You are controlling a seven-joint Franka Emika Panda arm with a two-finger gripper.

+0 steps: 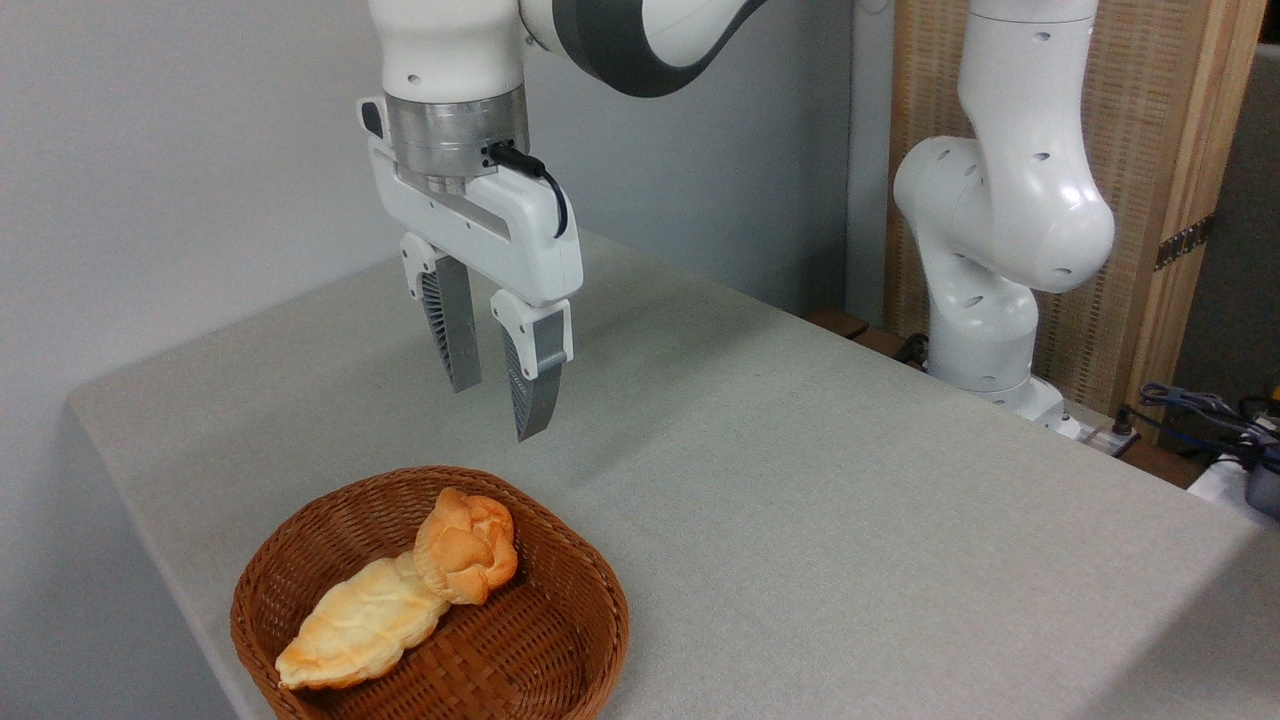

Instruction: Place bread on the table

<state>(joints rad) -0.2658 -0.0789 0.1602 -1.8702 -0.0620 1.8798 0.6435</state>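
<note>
Where the worktop (800, 480) comes nearest the camera, a brown wicker basket (560, 660) is seen at its front left corner. Two pieces of bread are held in it: a paler, longer braided loaf (360, 625) is laid toward the front left, and the bread (467, 545), a small orange-golden knotted bun, is set touching the loaf's far end, against the basket's back part. Above and just behind the basket, the gripper (497, 412) is hung clear of everything, pointed downward; its fingers (455, 335) are parted fully and nothing is held between them. Farther back, the arm's white base (985, 330) is mounted at the worktop's right edge.
</note>
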